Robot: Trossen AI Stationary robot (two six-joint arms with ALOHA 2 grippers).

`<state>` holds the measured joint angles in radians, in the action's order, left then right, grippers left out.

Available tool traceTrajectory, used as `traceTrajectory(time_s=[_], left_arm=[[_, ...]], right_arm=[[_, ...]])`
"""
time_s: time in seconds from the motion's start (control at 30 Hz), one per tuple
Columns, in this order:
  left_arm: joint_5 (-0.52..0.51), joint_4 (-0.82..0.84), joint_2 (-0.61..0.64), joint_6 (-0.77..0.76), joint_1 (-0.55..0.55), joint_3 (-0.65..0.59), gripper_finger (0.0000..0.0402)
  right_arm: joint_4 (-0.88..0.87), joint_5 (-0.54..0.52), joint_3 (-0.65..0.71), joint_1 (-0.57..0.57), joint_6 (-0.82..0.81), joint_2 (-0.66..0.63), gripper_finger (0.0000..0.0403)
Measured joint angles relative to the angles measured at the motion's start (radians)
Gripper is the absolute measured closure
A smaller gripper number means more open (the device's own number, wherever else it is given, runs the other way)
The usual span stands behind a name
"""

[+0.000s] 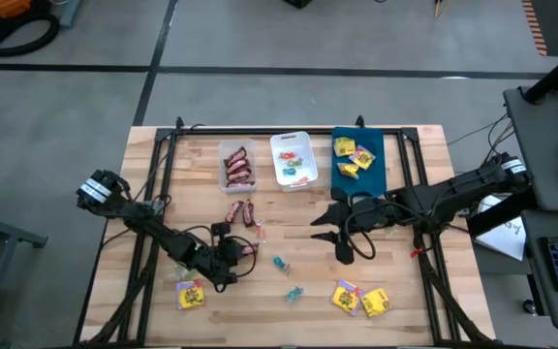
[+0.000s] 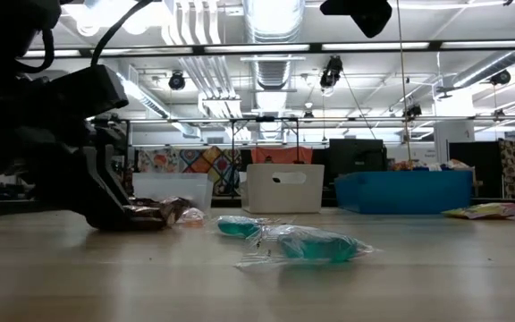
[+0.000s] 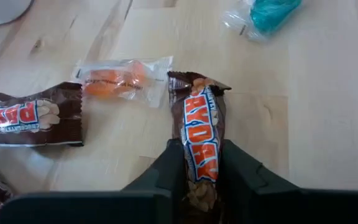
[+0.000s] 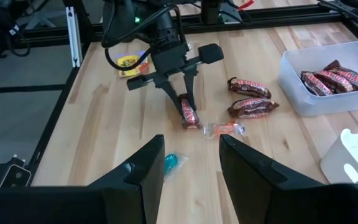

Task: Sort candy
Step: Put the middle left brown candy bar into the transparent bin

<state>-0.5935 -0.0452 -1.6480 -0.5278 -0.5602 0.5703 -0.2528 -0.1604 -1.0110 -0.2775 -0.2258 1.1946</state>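
Left wrist view: brown mini bar (image 3: 201, 140) is pinched by left gripper (image 3: 202, 171) near bench's front-left, w/ right gripper (image 4: 188, 163) open mid-bench; orange candy (image 3: 118, 79) touching it could prob get dragged along.

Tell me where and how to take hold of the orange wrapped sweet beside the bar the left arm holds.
Pinch the orange wrapped sweet across its plump middle, coming straight down. It lies flat, its clear wrapper ends thin, with PayDay bars close by. The left pincer is already shut on a PayDay bar.
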Motion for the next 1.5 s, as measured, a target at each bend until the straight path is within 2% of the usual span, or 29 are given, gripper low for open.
traceTrajectory(time_s=[0.13, 0.27, 0.5, 0.63, 0.83, 1.07, 1.23, 1.37, 1.5], left_arm=[[0.037, 0.031, 0.042, 0.031, 0.0, 0.017, 0.0359], [0.053, 0.144, 0.15, 0.074, 0.002, 0.056, 0.0352], [-0.096, 0.44, 0.366, 0.099, 0.04, 0.146, 0.0356], [-0.125, 0.498, 0.46, 0.172, 0.125, 0.165, 0.0356], [-0.113, 0.491, 0.525, 0.425, 0.347, 0.167, 0.0356], [0.152, 0.476, 0.519, 0.741, 0.707, 0.155, 0.0355], [0.337, 0.427, 0.473, 0.886, 0.928, 0.144, 0.0355], [0.404, 0.417, 0.424, 0.954, 1.048, 0.151, 0.0355], [0.461, 0.36, 0.371, 0.986, 1.103, 0.154, 0.0355]], right_arm=[[-0.001, 0.0, 0.002, 0.0, -0.001, 0.0, 0.0257], [-0.001, 0.0, 0.002, 0.0, -0.001, 0.0, 0.0257], [0.001, 0.0, 0.004, 0.0, 0.0, 0.0, 0.0257], [0.003, -0.003, 0.008, 0.0, -0.001, 0.0, 0.0257], [0.002, -0.035, 0.019, 0.0, -0.011, 0.0, 0.0257], [-0.003, -0.035, 0.027, -0.003, -0.052, 0.0, 0.0257], [0.0, -0.049, 0.058, -0.006, -0.068, 0.0, 0.0257], [0.004, -0.072, 0.079, -0.006, -0.103, 0.0, 0.0257], [0.003, -0.077, 0.091, -0.006, -0.139, 0.0, 0.0257]])
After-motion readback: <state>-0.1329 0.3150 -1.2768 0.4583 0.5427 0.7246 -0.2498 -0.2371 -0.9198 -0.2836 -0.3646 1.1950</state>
